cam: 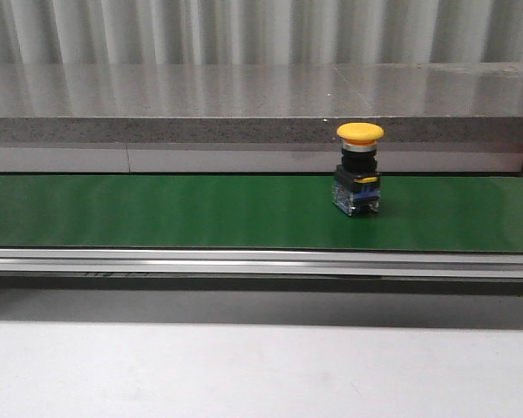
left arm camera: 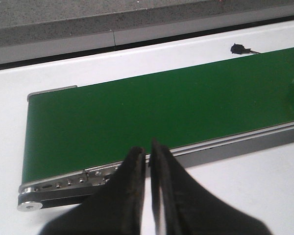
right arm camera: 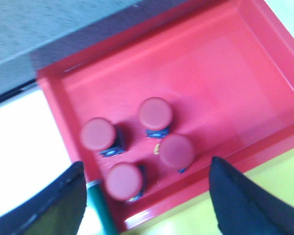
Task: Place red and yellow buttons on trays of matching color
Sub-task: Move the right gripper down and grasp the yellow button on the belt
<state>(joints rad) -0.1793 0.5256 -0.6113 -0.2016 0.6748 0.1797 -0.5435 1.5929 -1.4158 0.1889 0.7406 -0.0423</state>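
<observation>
The right hand (right arm camera: 147, 196) hangs released, its fingers spread wide over the red tray (right arm camera: 225, 63), where four red buttons (right arm camera: 156, 113) stand clustered in the lower middle of the frame. The left hand (left arm camera: 148, 161) is clenched on nothing, its tips nearly touching above the near rail of the green conveyor belt (left arm camera: 152, 107). In the front view, a yellow button (cam: 358, 170) stands upright on the belt, right of centre.

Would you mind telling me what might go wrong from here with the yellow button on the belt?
The yellow button stands tall and top-heavy on the green belt, so a clumsy grasp could tip it. Neither gripper is near it: the left gripper is shut over the belt's end, and the open right gripper hangs over the red tray, already holding four red buttons.
</observation>
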